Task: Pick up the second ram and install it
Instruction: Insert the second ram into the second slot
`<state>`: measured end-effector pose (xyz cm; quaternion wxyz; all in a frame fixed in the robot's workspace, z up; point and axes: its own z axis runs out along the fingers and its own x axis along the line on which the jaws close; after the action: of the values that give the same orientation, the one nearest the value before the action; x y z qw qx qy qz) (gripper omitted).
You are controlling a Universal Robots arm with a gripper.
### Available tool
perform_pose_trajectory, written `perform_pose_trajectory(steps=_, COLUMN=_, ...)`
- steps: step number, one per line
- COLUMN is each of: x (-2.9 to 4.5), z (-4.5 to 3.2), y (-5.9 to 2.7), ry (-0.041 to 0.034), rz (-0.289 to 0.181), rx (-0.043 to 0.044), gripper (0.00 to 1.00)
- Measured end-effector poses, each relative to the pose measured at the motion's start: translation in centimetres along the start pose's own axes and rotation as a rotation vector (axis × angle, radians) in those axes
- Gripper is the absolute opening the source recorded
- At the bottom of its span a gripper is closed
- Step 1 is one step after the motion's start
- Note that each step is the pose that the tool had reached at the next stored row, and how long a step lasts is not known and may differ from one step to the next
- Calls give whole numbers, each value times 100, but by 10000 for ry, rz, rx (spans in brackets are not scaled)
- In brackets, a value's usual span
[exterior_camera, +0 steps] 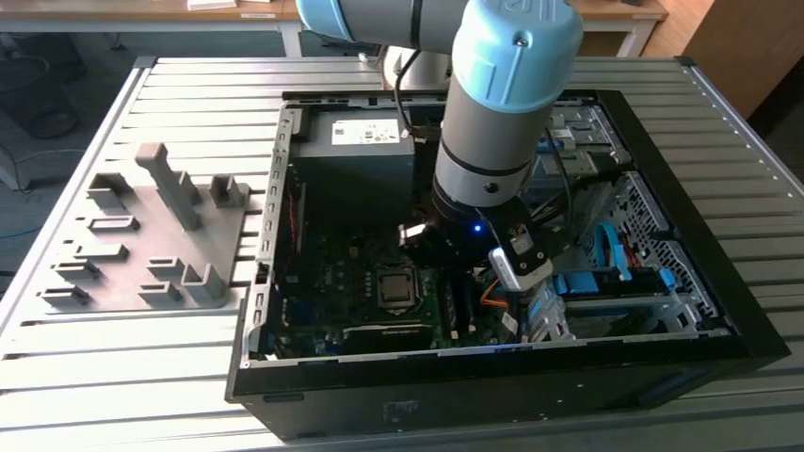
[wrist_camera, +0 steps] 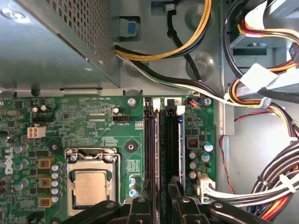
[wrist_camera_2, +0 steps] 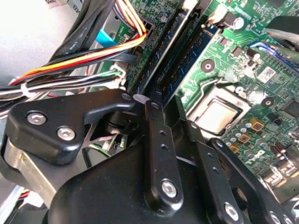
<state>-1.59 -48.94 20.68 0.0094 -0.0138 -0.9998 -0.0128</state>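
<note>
One arm | fingers [wrist_camera: 160,198] narrow over second ram [wrist_camera: 172,144] in motherboard [wrist_camera: 93,126] slot

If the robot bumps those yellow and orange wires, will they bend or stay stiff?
Probably bend: the yellow and orange wires curve loosely beside the board, so they look floppy. A white tie bunches the wires next to them, so those would likely shift together. They look thin, so probably light.
</note>
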Motion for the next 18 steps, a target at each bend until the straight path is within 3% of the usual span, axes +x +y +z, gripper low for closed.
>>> perform_pose_trajectory(steps=3, x=1, z=-71, y=2, ry=0, rz=1, rx=1, gripper=27)
perform_pose_trajectory(steps=8, x=6, z=-291, y=8, ry=0, rz=0, rx=9, gripper=27)
perform_pose_trajectory(steps=11, x=6, z=-315, y=29, ry=0, rz=0, rx=8, gripper=26)
perform_pose_trajectory(steps=13, x=6, z=-315, y=36, ry=-1, rz=-1, rx=6, gripper=14)
perform_pose_trajectory(steps=15, x=4, z=-315, y=43, ry=12, rz=1, rx=8, gripper=10)
perform_pose_trajectory(steps=18, x=3, z=-323, y=53, ry=20, rz=1, rx=13, gripper=10)
